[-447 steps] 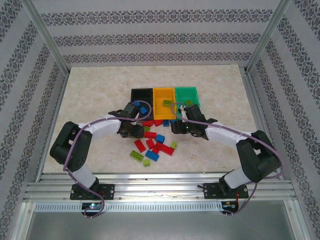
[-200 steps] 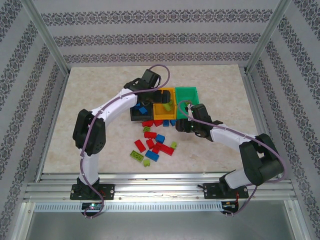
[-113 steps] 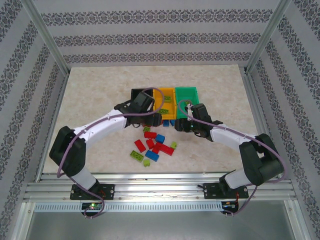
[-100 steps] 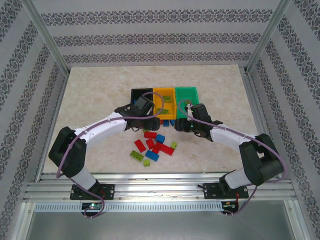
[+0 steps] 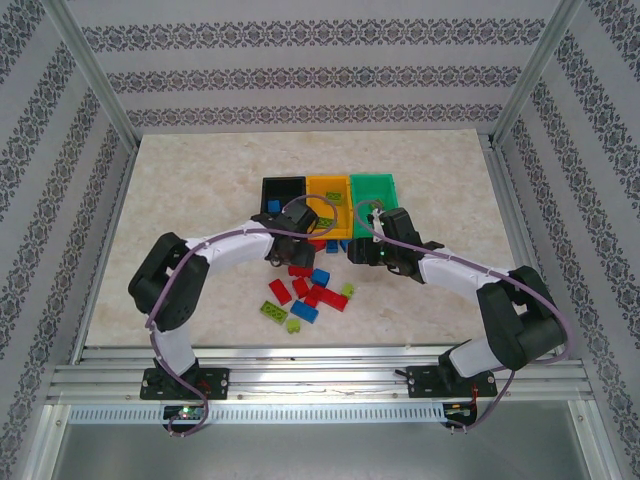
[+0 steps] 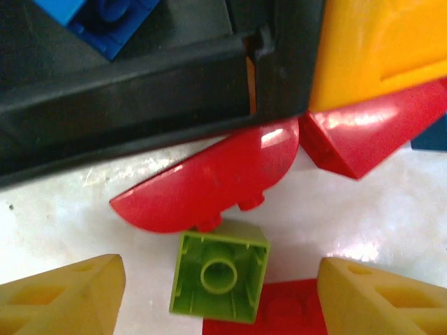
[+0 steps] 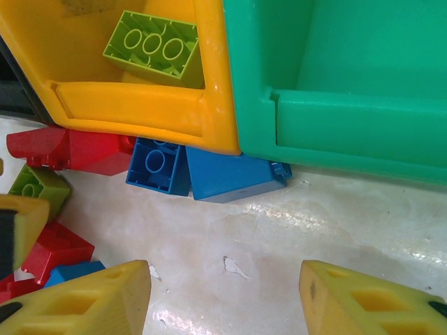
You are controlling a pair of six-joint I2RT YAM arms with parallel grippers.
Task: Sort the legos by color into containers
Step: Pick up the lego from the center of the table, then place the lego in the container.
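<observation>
My left gripper (image 6: 220,279) is open, low over the table just in front of the black bin (image 6: 140,84), and an upside-down lime green lego (image 6: 218,278) lies between its fingers. A red curved lego (image 6: 209,185) touches that lego. The black bin (image 5: 283,190) holds a blue lego (image 6: 105,17). My right gripper (image 7: 223,279) is open over bare table in front of the yellow-orange bin (image 7: 140,105) and the green bin (image 7: 349,84). A lime lego (image 7: 151,47) lies in the yellow-orange bin. From above, the left gripper (image 5: 286,255) and right gripper (image 5: 356,254) are side by side at the back edge of the pile.
Two blue legos (image 7: 157,164) (image 7: 230,174) are wedged against the bins' front walls, with a red lego (image 7: 63,150) beside them. Several loose red, blue and lime legos (image 5: 305,295) are spread nearer the arm bases. The table (image 5: 200,190) runs wide to the left and right.
The left arm carried a lime lego over the yellow-orange bin, let it go there, then swung back down to the pile by the black bin. The right arm has barely moved.
</observation>
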